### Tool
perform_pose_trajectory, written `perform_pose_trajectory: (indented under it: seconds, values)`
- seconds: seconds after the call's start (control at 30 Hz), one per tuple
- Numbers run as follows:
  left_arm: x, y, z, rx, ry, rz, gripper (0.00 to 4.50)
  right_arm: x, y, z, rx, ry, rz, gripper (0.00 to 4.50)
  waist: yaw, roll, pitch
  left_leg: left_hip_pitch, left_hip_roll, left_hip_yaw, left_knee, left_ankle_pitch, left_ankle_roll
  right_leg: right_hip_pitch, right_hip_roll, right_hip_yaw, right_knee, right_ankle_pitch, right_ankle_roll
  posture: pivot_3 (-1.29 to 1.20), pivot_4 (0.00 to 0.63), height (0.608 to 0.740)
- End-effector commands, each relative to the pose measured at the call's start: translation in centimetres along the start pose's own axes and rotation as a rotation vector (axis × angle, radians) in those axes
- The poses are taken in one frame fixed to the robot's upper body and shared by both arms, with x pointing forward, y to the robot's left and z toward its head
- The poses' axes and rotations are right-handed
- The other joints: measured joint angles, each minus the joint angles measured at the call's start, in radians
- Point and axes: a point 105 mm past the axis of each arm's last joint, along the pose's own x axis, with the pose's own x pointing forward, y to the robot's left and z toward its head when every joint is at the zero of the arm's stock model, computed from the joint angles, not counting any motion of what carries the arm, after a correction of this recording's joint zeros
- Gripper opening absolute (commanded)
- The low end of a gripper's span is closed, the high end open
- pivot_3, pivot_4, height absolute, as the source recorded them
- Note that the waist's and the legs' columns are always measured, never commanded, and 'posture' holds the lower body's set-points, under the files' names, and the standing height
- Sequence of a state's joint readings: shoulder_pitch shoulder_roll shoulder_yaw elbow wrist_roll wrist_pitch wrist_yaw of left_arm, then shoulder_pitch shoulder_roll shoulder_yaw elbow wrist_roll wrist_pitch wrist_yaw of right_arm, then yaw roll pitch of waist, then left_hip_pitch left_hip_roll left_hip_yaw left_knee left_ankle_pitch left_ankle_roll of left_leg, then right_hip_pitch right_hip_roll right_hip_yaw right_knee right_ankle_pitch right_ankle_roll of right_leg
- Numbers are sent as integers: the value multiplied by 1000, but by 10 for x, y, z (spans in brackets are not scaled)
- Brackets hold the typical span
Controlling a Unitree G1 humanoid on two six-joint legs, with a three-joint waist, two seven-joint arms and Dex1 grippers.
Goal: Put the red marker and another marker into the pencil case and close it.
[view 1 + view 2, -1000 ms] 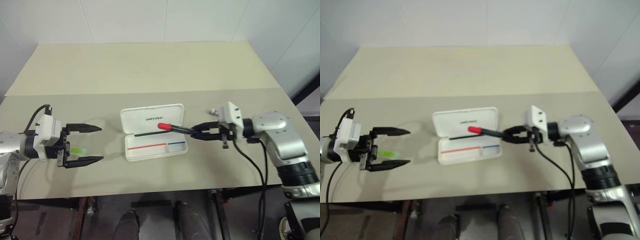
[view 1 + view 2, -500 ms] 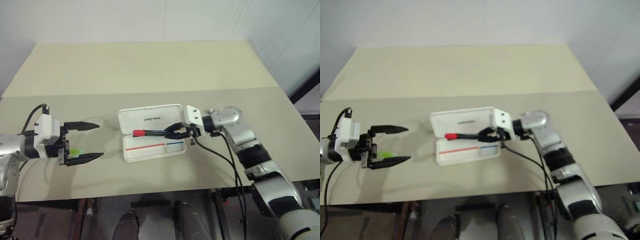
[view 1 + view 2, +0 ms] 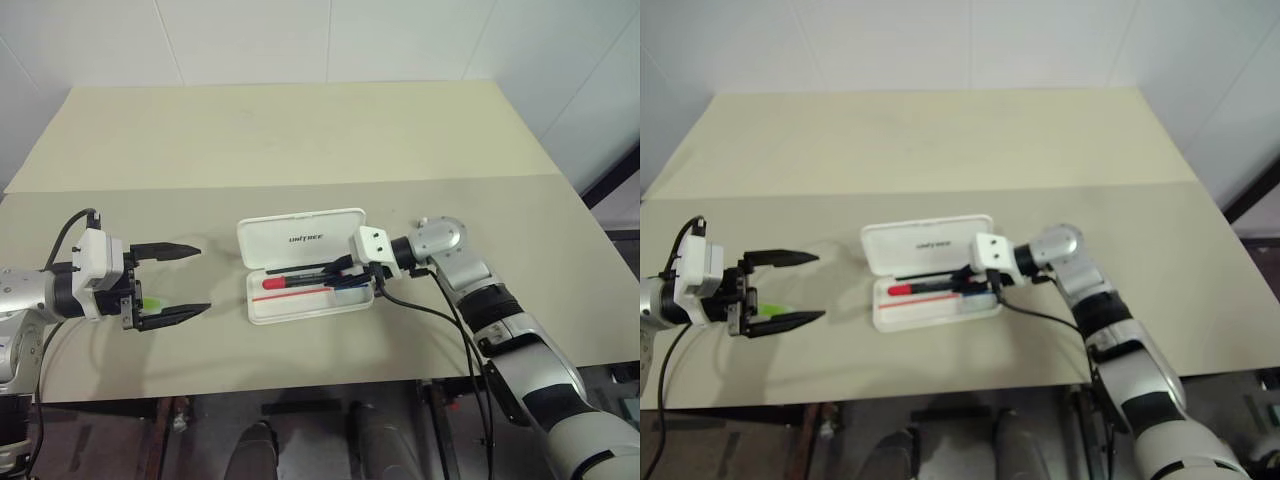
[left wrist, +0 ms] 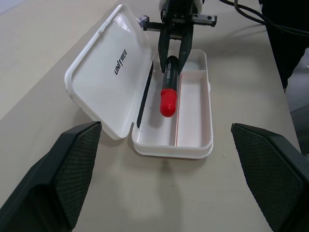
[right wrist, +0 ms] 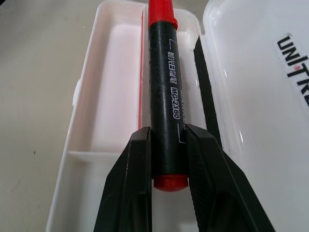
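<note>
The red marker [image 5: 164,96] is clamped in the right gripper [image 3: 345,269], reached low over the open pencil case [image 3: 258,240]. The left gripper [image 3: 176,281] is held level beside the case, fingers apart.

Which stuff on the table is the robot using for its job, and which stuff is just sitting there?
For the job:
- red marker, pinched in the right gripper, over the open pencil case
- green marker, on the table between the left gripper's open fingers

Just sitting there:
- table
- small shiny, clear thing, on the table behind the right arm
</note>
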State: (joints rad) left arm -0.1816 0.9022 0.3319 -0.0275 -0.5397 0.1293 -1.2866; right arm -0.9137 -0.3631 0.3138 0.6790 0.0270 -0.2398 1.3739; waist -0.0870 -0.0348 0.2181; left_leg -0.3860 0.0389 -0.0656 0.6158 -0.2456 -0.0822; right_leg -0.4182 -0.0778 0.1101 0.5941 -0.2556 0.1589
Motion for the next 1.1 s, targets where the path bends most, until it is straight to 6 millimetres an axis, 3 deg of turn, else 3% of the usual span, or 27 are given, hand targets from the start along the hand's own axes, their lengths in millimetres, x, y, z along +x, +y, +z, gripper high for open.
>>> perform_pose_trajectory:
  seconds: [0.03,0.13,0.33,0.5,0.57,0.67,0.73,0.9,1.1]
  values:
    - [1,0,7,40,-17,0,4500,-2,-8,7,-51,-2,-28,1641,-1,0,0,0,0,0,0,0,0,0,0,0,0,0,0,0,150,740]
    - [2,0,7,41,-19,0,4500,-2,-11,11,-78,-13,-36,2703,-1,0,0,0,0,0,0,0,0,0,0,0,0,0,0,0,150,740]
    - [3,1,8,42,-20,-3,4500,-5,-16,35,-102,-94,-43,2703,-1,0,0,0,0,0,0,0,0,0,0,0,0,0,0,0,150,740]
    - [3,2,7,45,-18,-6,4500,-15,-14,77,-49,-270,-38,2703,1,0,0,0,0,0,0,0,0,-1,0,0,2,0,0,0,150,740]
    - [2,2,6,44,-15,-4,4500,-26,-6,94,-25,-328,-29,3052,2,0,0,0,0,0,0,0,0,-1,0,0,2,0,0,0,150,740]
    - [0,2,4,39,-11,7,4500,-38,4,105,3,-361,-44,3970,9,0,0,-1,0,-1,0,0,0,-1,0,-1,1,-1,0,0,150,740]
    - [-1,2,3,34,-12,20,4500,-46,10,109,21,-371,-58,4464,10,0,0,-1,0,-1,0,0,0,-1,0,-1,0,-1,0,0,150,740]
    - [-2,3,1,18,-35,121,4500,-65,17,109,71,-381,-130,4464,5,0,0,-1,0,-1,0,0,0,-1,0,-1,0,-1,0,0,150,740]
    - [-9,15,3,-43,-138,517,4500,-91,16,89,140,-336,-257,4464,7,-1,0,-1,0,-1,-1,0,0,-1,0,-1,-1,-1,0,0,150,740]
